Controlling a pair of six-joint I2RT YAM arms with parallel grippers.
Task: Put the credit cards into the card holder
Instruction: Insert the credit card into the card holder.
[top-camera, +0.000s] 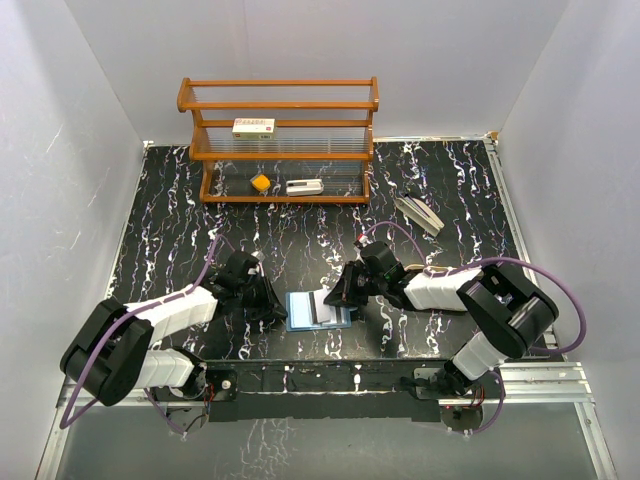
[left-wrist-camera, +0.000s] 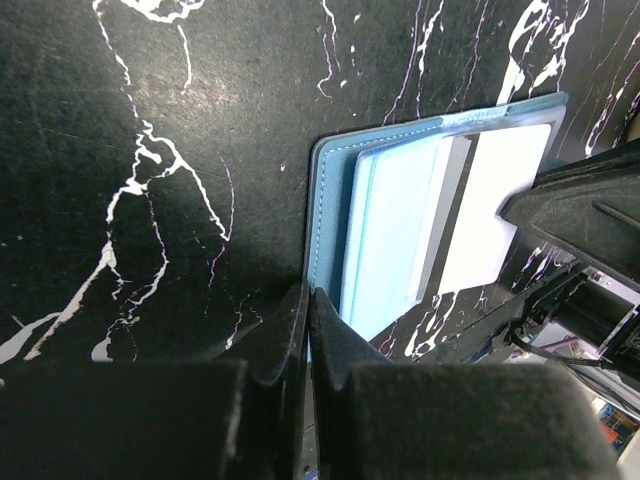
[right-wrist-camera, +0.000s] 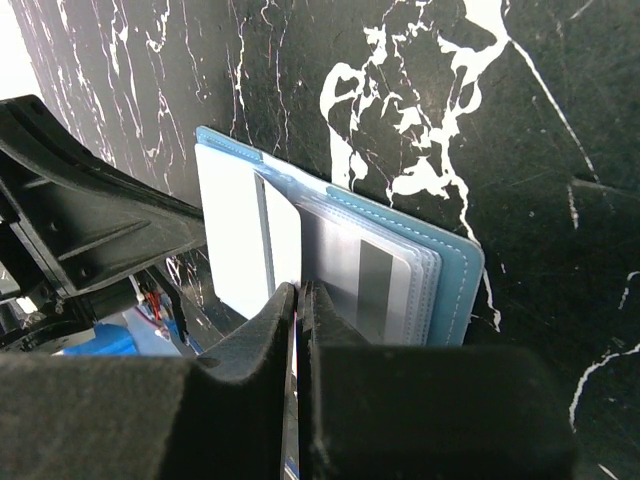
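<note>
Card holder (top-camera: 300, 313): laid open and flat on the black marbled table (top-camera: 170, 240), between the two grippers.
Holder contents: a pale credit card (left-wrist-camera: 495, 205) is seen lying on the inner pages; a card with a grey stripe (right-wrist-camera: 372, 285) is seated in a clear sleeve.
Left gripper (left-wrist-camera: 306, 295): fingers pressed together, tips at the holder's blue edge; whether that edge is pinched cannot be told.
Right gripper (right-wrist-camera: 300, 292): fingers closed together, tips over the holder's inner pages, pinching the pale card's edge.
Wooden rack (top-camera: 300, 155): a white box (top-camera: 253, 126) is kept on the middle tier; a small orange item (top-camera: 260, 182) and a white-grey item (top-camera: 304, 186) on the lowest.
</note>
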